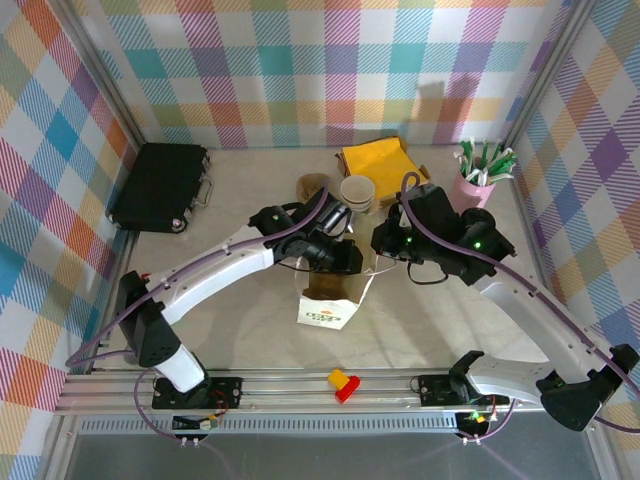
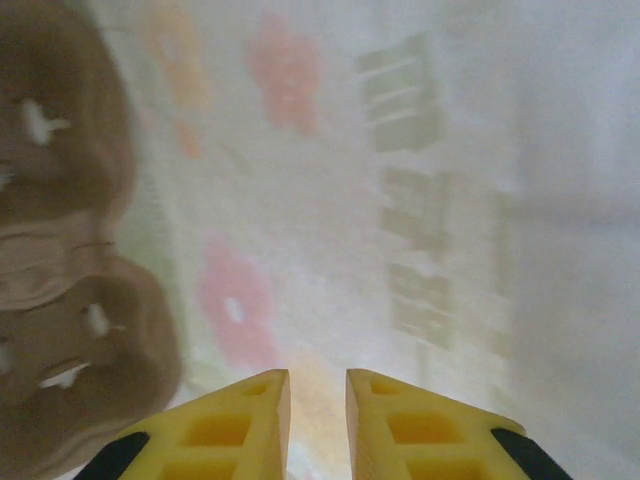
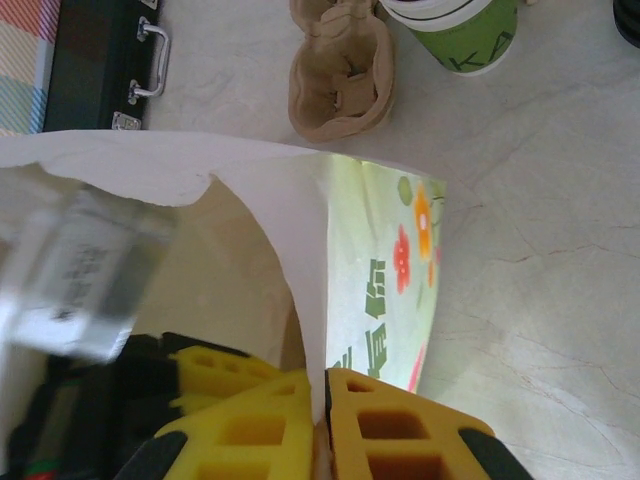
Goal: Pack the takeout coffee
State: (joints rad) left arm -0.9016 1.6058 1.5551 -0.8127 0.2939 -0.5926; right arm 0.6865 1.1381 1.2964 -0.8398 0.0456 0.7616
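I'm looking at a pale marbled table (image 1: 230,335) with the white paper bag (image 1: 328,308) standing near its middle. Just beyond the bag sit a brown cup carrier (image 1: 312,186) and a stack of cups (image 1: 357,190), with a flat yellow stack (image 1: 380,158) behind those. A black case (image 1: 160,186) lies far to the bag's left, and a pink cup of straws (image 1: 474,187) stands far to its right.
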